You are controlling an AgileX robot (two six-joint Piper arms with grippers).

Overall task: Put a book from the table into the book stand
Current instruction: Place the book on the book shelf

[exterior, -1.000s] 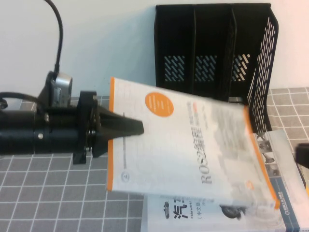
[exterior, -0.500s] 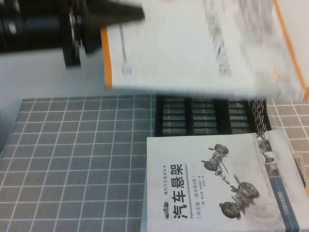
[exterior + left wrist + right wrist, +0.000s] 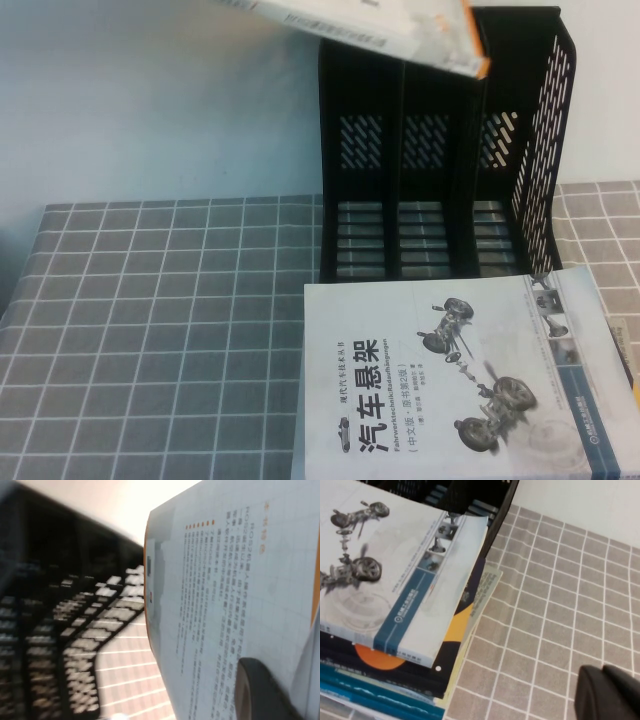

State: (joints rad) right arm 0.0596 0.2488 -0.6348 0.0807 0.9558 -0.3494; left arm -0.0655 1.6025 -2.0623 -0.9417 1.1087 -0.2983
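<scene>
High view: only a strip of the white book (image 3: 400, 30) with an orange edge shows at the top edge, its long axis running left to right and sloping down to a corner in front of the upper part of the black book stand (image 3: 440, 150). Most of that book is cut off by the frame. The stand is dark plastic with three upright slots and slotted walls, standing on a grey grid-patterned mat (image 3: 160, 330). In front of it lies a stack of books (image 3: 450, 380), the top cover glossy white with a car-suspension drawing. Neither arm appears here.

Left wrist view: the white book (image 3: 235, 595) fills much of the frame, its printed cover facing the camera, orange spine edge toward the blurred stand (image 3: 60, 630). One dark finger (image 3: 260, 690) of the left gripper (image 3: 270, 695) lies flat on the cover; the other is hidden behind the book, so the gripper is clamped on it.

Right wrist view: the right gripper (image 3: 607, 692) shows only as a dark tip over the mat (image 3: 560, 605), beside the stack (image 3: 405, 605); whether it is open or closed I cannot tell.
</scene>
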